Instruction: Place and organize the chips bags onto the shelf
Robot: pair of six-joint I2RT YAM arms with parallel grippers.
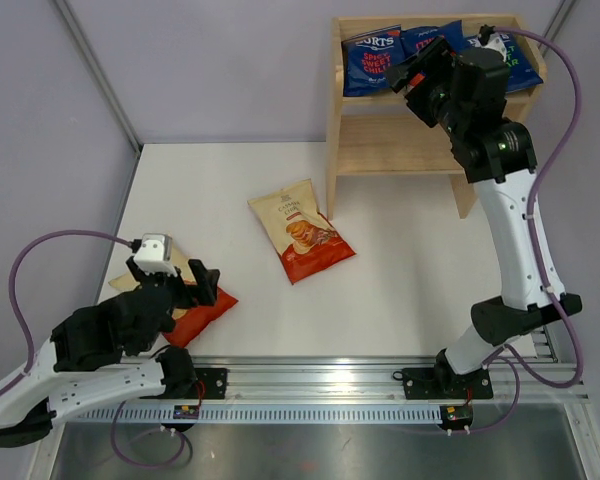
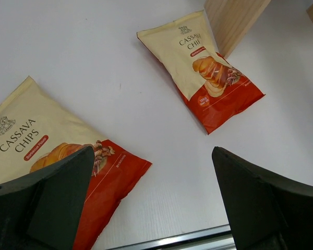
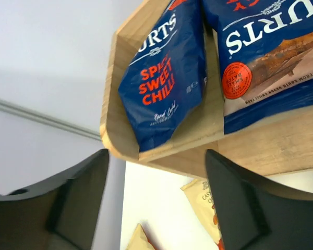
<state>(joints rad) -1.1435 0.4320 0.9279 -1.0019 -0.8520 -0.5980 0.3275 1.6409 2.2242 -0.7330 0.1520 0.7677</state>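
Observation:
The wooden shelf (image 1: 352, 150) stands at the far right. Three dark blue Burts bags lean on its top tier: one at the left (image 1: 368, 58), one in the middle (image 1: 423, 40), one (image 1: 521, 62) partly hidden behind my right arm. My right gripper (image 1: 418, 75) is open and empty, in front of the top tier; its view shows the left blue bag (image 3: 164, 78) and the middle one (image 3: 266, 57). One cream and red bag (image 1: 302, 232) lies mid-table. The other (image 1: 202, 316) lies by my left gripper (image 1: 206, 283), which is open and empty well above it (image 2: 41, 151).
The shelf's lower tier (image 1: 395, 150) holds nothing that I can see. The metal rail (image 1: 380, 385) runs along the near table edge. Grey walls close the back and left. The shelf's side panel (image 2: 232, 21) stands right next to the mid-table bag (image 2: 203, 73).

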